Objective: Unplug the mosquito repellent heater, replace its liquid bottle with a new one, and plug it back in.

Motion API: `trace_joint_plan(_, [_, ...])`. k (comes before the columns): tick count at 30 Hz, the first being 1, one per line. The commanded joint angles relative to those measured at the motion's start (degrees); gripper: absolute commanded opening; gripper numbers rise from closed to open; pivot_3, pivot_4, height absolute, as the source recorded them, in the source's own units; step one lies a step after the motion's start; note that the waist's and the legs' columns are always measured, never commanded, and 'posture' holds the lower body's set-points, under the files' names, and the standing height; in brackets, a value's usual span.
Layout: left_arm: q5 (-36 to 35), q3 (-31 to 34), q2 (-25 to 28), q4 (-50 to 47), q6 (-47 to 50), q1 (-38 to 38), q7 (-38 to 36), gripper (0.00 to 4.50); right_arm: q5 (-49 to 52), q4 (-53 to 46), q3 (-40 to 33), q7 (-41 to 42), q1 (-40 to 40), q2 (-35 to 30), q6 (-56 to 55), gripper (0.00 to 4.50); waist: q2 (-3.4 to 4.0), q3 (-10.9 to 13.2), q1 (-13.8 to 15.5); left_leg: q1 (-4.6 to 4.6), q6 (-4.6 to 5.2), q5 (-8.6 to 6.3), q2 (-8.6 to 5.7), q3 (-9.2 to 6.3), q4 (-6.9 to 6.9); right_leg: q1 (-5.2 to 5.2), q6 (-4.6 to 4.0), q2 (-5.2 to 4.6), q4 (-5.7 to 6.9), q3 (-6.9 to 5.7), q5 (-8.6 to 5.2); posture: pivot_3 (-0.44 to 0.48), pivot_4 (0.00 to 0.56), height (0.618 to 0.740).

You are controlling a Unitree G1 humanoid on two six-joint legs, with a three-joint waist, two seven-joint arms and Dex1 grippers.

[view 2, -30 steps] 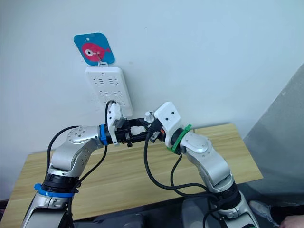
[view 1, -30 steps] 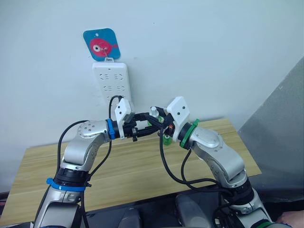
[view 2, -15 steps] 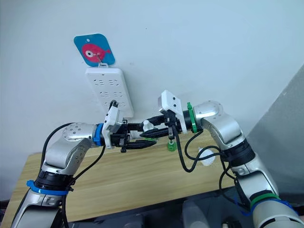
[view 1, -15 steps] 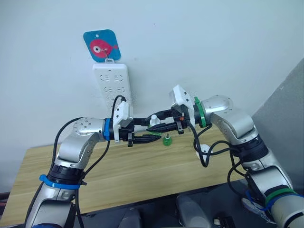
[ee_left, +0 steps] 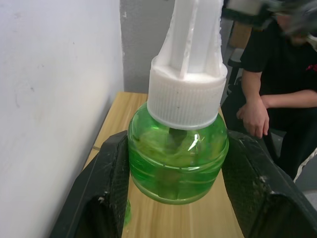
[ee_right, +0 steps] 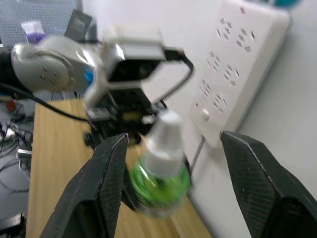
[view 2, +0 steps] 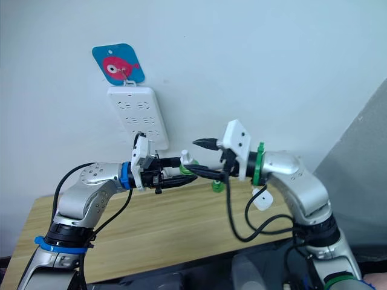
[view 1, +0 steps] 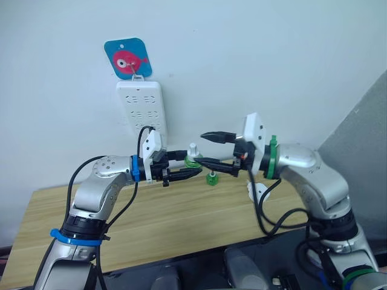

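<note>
mosquito repellent heater (view 2: 260, 198) lying unplugged on the table (view 1: 151, 217), at 4 o'clock from the green bottle (view 1: 192, 158). mid-swap, by the look of it: left gripper (view 1: 193, 164) clamped on that bottle's belly, right gripper (view 1: 201, 148) spread wide just beside its white cap. next, probably, close the right gripper on that cap and take it off. second green bottle (view 1: 211, 178) at 5 o'clock, power strip (view 1: 141, 109) at 11 o'clock; wall close behind, open room toward 6.

Glossy translucent green plastic bottle (ee_left: 177, 166) with ribbed matt white cap (ee_left: 186, 94), between matt black fingers (ee_left: 106, 191); pale wood-grain table (view 1: 181, 223) beneath.
</note>
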Motion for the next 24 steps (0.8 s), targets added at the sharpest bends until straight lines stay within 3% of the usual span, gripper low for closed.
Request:
trace_joint_plan(1, [-0.01,0.9,-0.39,-0.48,-1.04,-1.15,0.62,2.32,-4.03,-1.99,2.56,-8.58,0.22,4.18,0.19,3.09,0.0,0.0,0.02,0.0,0.0,0.0,0.01,-0.02,0.0,0.0,0.0,0.02,0.01,-0.01,0.0,-0.188,0.113,0.74])
trace_joint_plan(6, [0.19,0.65,-0.72,-1.03,-1.16,-1.13,0.77,2.32,-8.84,2.96,4.83,-13.66,-2.07,7.79,-0.72,3.09,0.0,0.0,0.09,-0.01,-0.01,0.0,-0.03,-0.01,0.03,0.0,0.0,0.01,0.01,0.02,0.0,-0.188,0.113,0.74])
trace_joint_plan(13, [-0.01,0.74,-1.29,-1.7,-0.91,-1.29,1.19,2.32,-11.38,5.89,5.32,-14.2,-2.75,7.56,-1.2,3.09,0.0,0.0,0.12,-0.03,-0.01,0.0,-0.03,-0.03,0.0,0.0,0.0,-0.01,-0.06,-0.01,0.0,-0.185,0.112,0.74])
trace_joint_plan(24, [0.41,1.08,-0.73,-0.92,-1.39,-1.44,1.13,2.32,-5.08,-0.16,-0.58,-8.96,-0.44,-0.36,4.08,3.09,-0.01,0.0,0.11,-0.04,0.0,0.0,-0.03,-0.02,0.0,0.0,0.0,-0.01,-0.08,0.0,0.0,-0.189,0.114,0.74])
